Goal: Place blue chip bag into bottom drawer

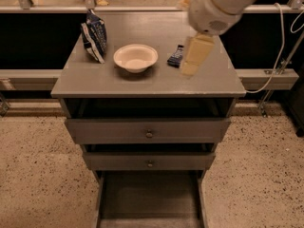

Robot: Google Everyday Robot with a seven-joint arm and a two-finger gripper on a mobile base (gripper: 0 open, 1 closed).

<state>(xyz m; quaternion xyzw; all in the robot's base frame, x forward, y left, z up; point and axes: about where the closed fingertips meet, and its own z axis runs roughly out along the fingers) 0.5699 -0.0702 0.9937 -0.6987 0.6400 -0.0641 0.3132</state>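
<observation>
Place: I take this for a robot test lab, set up like a pantry corner.
Evidence: grey cabinet [142, 82] on a speckled floor [38, 165]; a long rail [28, 75] behind the cabinet; a white cable [284, 32] to its right.
Gripper: my gripper [194, 56] hangs above the cabinet top, right side.
</observation>
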